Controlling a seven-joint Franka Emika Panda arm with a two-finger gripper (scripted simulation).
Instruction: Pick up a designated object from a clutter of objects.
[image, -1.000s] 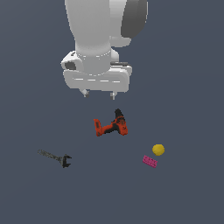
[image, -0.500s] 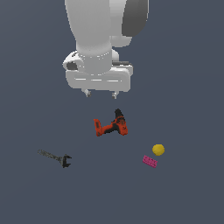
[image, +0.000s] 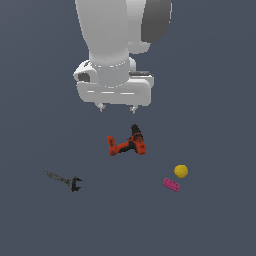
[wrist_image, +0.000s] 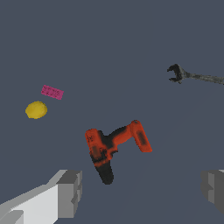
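Note:
The small yellow ball (image: 181, 171) lies on the dark floor toward the exterior view's right, close beside the pink studded brick (image: 171, 184). It also shows in the wrist view (wrist_image: 36, 110), next to the brick (wrist_image: 52, 92). My gripper (image: 117, 108) hangs open and empty high above the floor, over the red-orange drill (image: 127, 144). In the wrist view the fingers (wrist_image: 70, 192) stand wide apart with the drill (wrist_image: 114, 146) between and beyond them. The ball is well off to the side of the gripper.
A dark thin wrench (image: 63, 179) lies on the floor at the exterior view's left; it also shows in the wrist view (wrist_image: 192, 75). The drill lies on its side between the wrench and the ball.
The gripper has shifted slightly toward the exterior view's right. The objects have not moved.

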